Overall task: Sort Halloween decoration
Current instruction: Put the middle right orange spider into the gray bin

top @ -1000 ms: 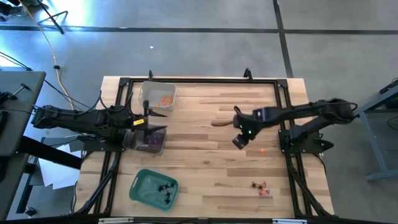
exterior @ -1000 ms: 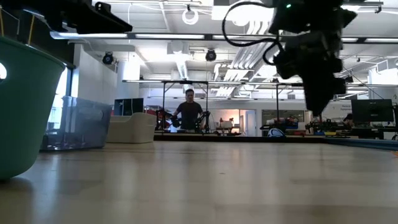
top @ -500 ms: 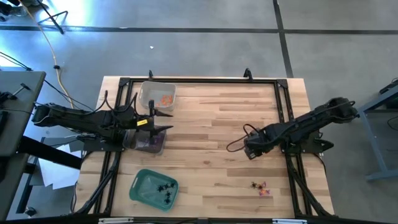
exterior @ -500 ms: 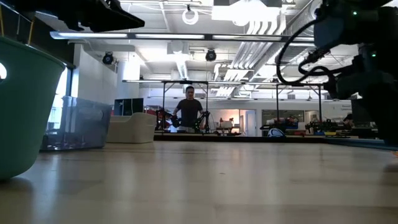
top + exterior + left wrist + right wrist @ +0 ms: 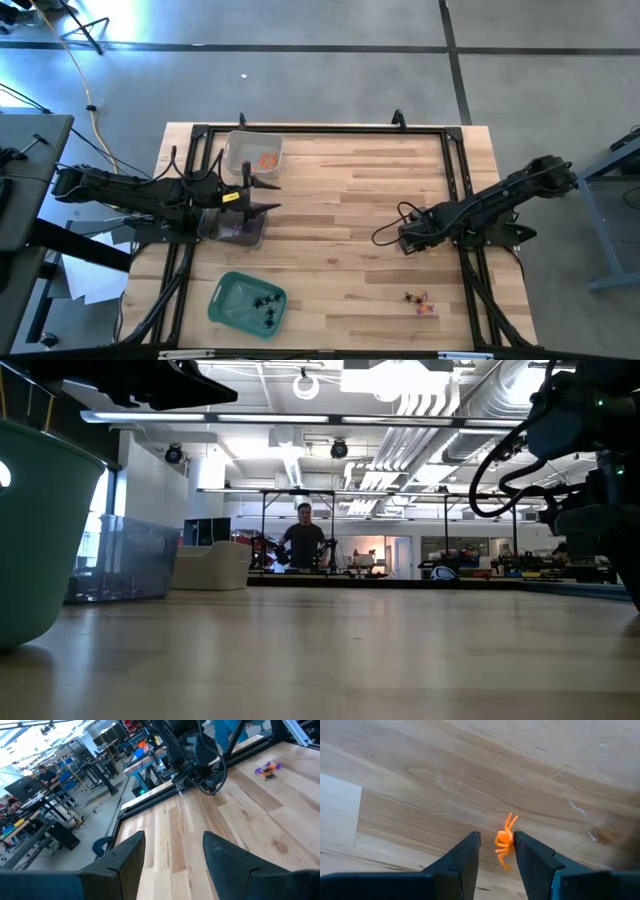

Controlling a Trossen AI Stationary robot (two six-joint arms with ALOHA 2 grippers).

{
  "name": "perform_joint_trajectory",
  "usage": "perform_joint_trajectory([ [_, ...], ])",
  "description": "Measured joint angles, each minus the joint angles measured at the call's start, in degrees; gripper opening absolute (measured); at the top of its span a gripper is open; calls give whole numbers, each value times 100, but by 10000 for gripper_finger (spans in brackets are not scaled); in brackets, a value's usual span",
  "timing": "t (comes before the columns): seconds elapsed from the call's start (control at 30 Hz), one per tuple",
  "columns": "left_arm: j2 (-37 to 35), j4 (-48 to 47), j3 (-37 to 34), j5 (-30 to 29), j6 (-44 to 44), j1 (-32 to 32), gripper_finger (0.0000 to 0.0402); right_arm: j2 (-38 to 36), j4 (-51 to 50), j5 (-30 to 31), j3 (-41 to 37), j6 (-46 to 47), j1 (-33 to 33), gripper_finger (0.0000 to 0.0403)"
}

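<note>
From above, the left gripper (image 5: 262, 196) hovers over a clear plastic tray of purple trinkets (image 5: 240, 229) at centre left, with a clear tray of orange trinkets (image 5: 255, 156) above it and a green plastic tray of black spiders (image 5: 247, 302) at lower left. The right gripper (image 5: 406, 240) sits low on the pale wooden table (image 5: 340, 270) at centre right; a few loose purple and orange trinkets (image 5: 420, 301) lie at lower right.

The low view shows the green tray's wall (image 5: 35, 530) at far left and a person (image 5: 303, 540) far behind.

The left wrist view shows the left fingers (image 5: 125, 857) spread apart, holding nothing.

Only the right wrist view reveals a tiny orange plastic spider (image 5: 503, 840) between the right fingers (image 5: 467, 855), which are parted around it; whether they touch it I cannot tell.
</note>
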Motion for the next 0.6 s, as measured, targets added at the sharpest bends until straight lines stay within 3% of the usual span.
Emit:
perform_joint_trajectory([
  [0.2,0,-18,0,34,-3,1,186,28,-52,6,71,3,0,117],
  [0.43,0,-48,0,37,-3,0,186,39,46,-59,138,41,-2,18],
  [0.6,0,-55,0,58,-3,2,186,39,59,-51,143,504,-2,12],
])
